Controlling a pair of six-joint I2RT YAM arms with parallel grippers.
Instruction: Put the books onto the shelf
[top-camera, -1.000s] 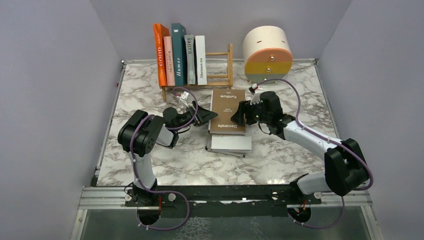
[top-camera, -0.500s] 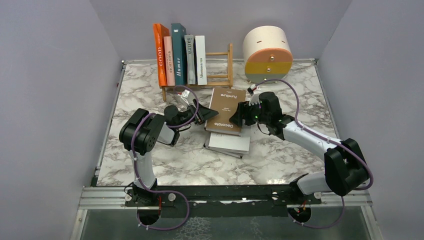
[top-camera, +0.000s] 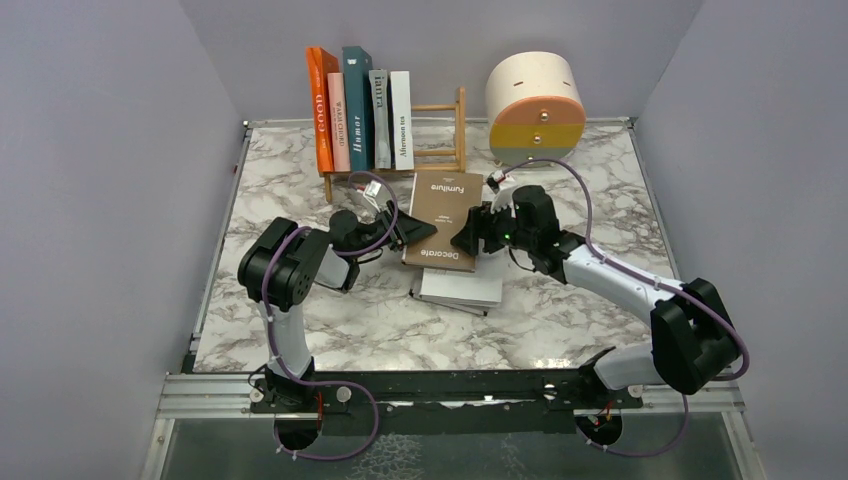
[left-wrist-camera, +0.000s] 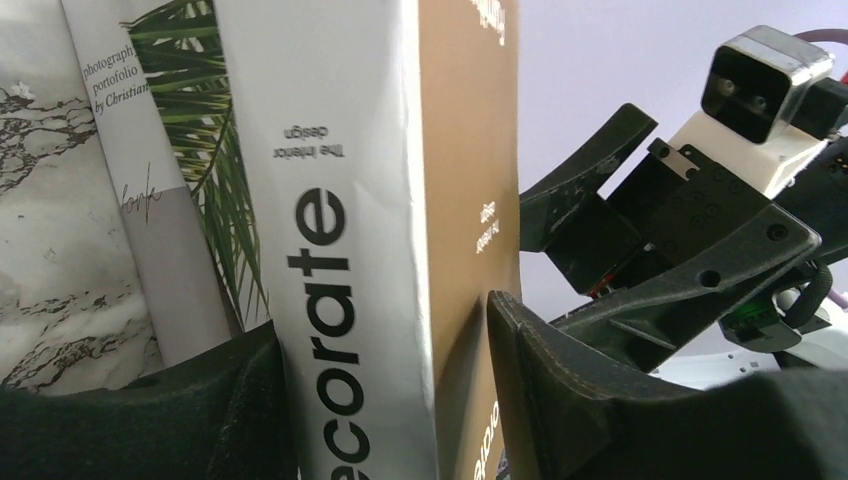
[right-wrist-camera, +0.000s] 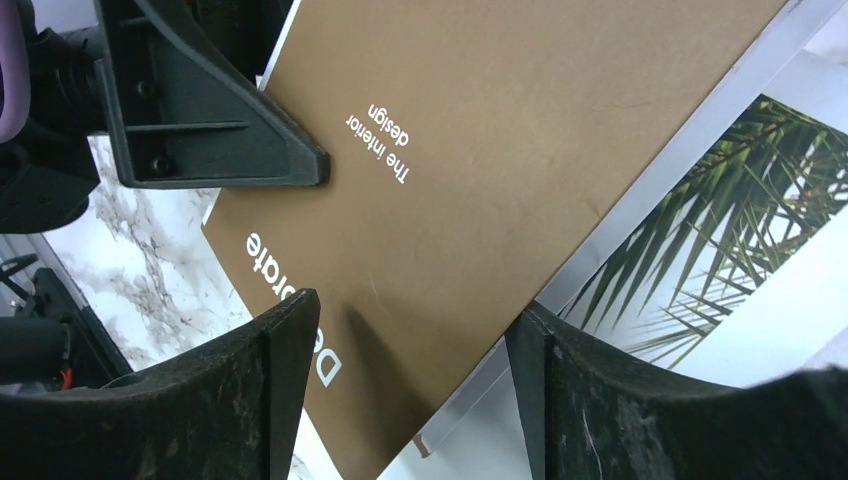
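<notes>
In the top view, a white-and-grey marble table (top-camera: 300, 190) carries a brown hardcover book (top-camera: 443, 210) with white lettering. It sits skewed over a short stack of pale books (top-camera: 458, 290) near the middle, just in front of the light-wood rack (top-camera: 440, 135) with ladder-like ends. Five books stand upright at the rack's left end: an orange book (top-camera: 320, 110), a pink book (top-camera: 338, 122), a dark teal book (top-camera: 357, 105), a grey book (top-camera: 379, 115) and a white book (top-camera: 401, 118). The left gripper (top-camera: 415, 232) meets the brown hardcover book at its left edge. The right gripper (top-camera: 470, 238) is at its near right corner. A round cream, yellow and orange drawer unit (top-camera: 535, 105) stands at the back right, beside the rack.

In the left wrist view, the book's white spine (left-wrist-camera: 340, 250) stands on end between the left fingers (left-wrist-camera: 250, 400). One pad is against the spine side and the other against the brown cover, so the left gripper is closing on the book. A palm-leaf book (left-wrist-camera: 215, 200) lies behind it on the marble, and the right gripper's black fingers show beyond the cover.

In the right wrist view, the brown cover fills the space between the right fingers (right-wrist-camera: 270, 380), and its corner reaches in between them. Whether they pinch it cannot be told. The palm-leaf book lies underneath, to the right.
</notes>
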